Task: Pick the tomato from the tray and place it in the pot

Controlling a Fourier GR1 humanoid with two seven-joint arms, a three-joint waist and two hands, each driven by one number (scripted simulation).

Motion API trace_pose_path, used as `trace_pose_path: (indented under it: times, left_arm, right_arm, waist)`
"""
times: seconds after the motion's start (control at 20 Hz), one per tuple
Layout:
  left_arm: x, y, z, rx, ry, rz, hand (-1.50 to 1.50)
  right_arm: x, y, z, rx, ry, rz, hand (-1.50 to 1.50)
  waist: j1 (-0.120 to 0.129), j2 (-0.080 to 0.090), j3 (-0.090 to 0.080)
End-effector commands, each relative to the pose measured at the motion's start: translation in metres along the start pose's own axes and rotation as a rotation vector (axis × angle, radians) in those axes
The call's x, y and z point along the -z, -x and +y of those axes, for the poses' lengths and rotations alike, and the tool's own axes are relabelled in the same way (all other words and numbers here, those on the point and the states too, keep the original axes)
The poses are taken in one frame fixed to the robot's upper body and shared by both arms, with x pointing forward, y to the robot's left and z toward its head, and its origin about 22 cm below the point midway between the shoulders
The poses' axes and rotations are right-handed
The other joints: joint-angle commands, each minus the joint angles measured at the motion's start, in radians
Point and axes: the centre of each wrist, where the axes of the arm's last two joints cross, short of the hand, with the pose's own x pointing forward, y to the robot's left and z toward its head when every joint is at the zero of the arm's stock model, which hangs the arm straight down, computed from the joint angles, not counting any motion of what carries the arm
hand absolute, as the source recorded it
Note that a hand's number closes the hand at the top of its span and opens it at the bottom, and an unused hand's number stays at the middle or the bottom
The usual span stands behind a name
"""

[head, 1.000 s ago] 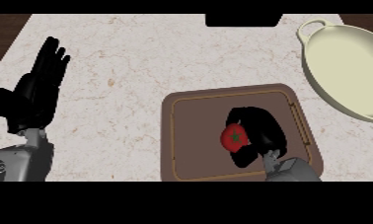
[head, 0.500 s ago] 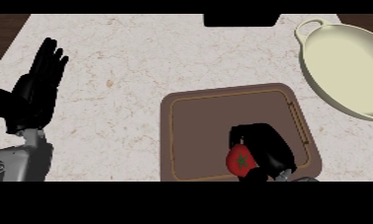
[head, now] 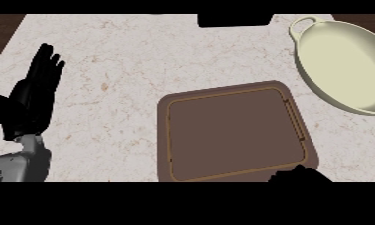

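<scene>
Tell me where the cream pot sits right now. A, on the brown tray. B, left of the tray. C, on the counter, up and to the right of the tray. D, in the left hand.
C: the pot stands on the counter up and to the right of the tray, with a gap between them, while the left hand rests open at the view's left edge.
</scene>
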Motion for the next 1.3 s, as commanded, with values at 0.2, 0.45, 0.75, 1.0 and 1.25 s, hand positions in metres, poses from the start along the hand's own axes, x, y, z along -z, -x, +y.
trace_pose_path:
  times: [0.2, 0.45, 0.75, 1.0, 1.25]
  left_arm:
    - [0.002, -0.006, -0.002, 0.002, -0.007, -0.027, 0.00]
    - [-0.001, 0.004, -0.007, -0.003, 0.001, -0.023, 0.00]
    - [-0.002, -0.003, -0.013, 0.006, 0.044, -0.033, 0.00]
    - [0.011, -0.007, -0.002, -0.011, 0.063, -0.018, 0.00]
    - [0.009, 0.005, -0.011, -0.011, 0.066, -0.032, 0.00]
  right_arm:
    - [-0.051, -0.002, -0.063, 0.091, 0.508, -0.026, 1.50]
    - [-0.088, 0.013, -0.093, 0.121, 0.696, 0.017, 1.50]
    - [-0.122, 0.064, -0.143, 0.165, 0.783, 0.120, 1.50]
    - [-0.120, 0.106, -0.180, 0.254, 0.788, 0.162, 1.50]
    - [-0.094, 0.154, -0.176, 0.315, 0.772, 0.202, 1.50]
  waist:
    - [-0.010, 0.005, 0.000]
    - [0.002, 0.007, 0.000]
    - [0.037, 0.010, -0.001]
    - [0.053, 0.013, -0.001]
    - [0.065, 0.017, 0.000]
